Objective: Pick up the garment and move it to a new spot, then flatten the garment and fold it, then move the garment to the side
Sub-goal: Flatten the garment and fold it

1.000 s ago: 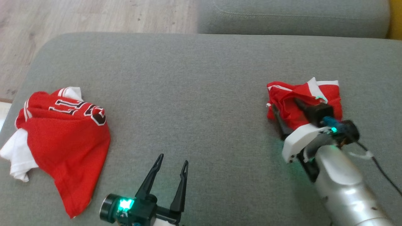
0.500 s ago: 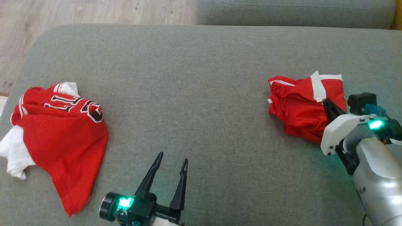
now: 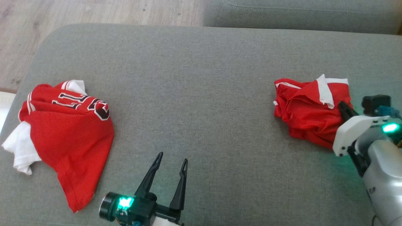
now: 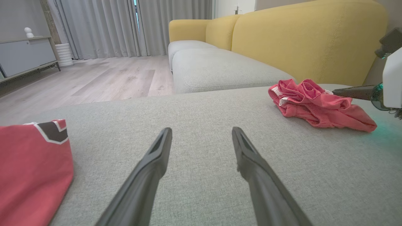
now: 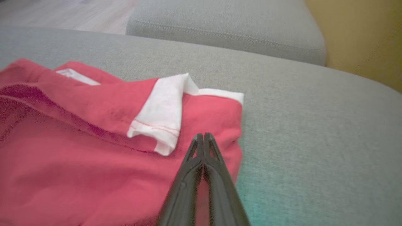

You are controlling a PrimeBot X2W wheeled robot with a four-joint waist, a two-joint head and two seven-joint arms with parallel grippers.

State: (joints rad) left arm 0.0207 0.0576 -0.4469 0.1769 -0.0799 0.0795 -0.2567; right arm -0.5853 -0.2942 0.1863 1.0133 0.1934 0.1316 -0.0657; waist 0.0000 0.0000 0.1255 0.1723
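Note:
The garment, a red jersey with white sleeves and navy-outlined lettering, lies crumpled at the left of the grey cushion; its edge also shows in the left wrist view. My left gripper stands open over bare cushion to the garment's right, holding nothing. My right gripper is shut, its tips together over the right edge of a smaller red cloth with white trim. No cloth shows between its fingers.
The wide grey cushion carries both cloths, with bare fabric between them. A second grey cushion lies behind, and a yellow sofa back beyond that. Wooden floor runs past the cushion's far left edge.
My right gripper went from open across the small red cloth to shut, and drew back to the cloth's right edge. The head camera shifted slightly. The left gripper and the garment stayed put.

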